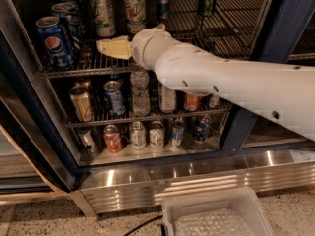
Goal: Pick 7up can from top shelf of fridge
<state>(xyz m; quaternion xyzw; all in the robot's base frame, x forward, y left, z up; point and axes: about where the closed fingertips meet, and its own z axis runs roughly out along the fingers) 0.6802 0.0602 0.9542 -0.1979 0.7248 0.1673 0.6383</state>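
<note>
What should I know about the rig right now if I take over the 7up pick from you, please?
Claw: inside the fridge, low over the front of the top shelf, with no can in it.
7up can: upright on the top shelf, behind the claw and untouched. A similar can stands beside it, and the Pepsi cans are at the shelf's left end.
Done: the reach into the fridge.
Left: move in on the 7up can, grasp it and lift it out.

end effector (114,48) over top shelf (227,39), Pepsi cans (53,41) blocking left
</note>
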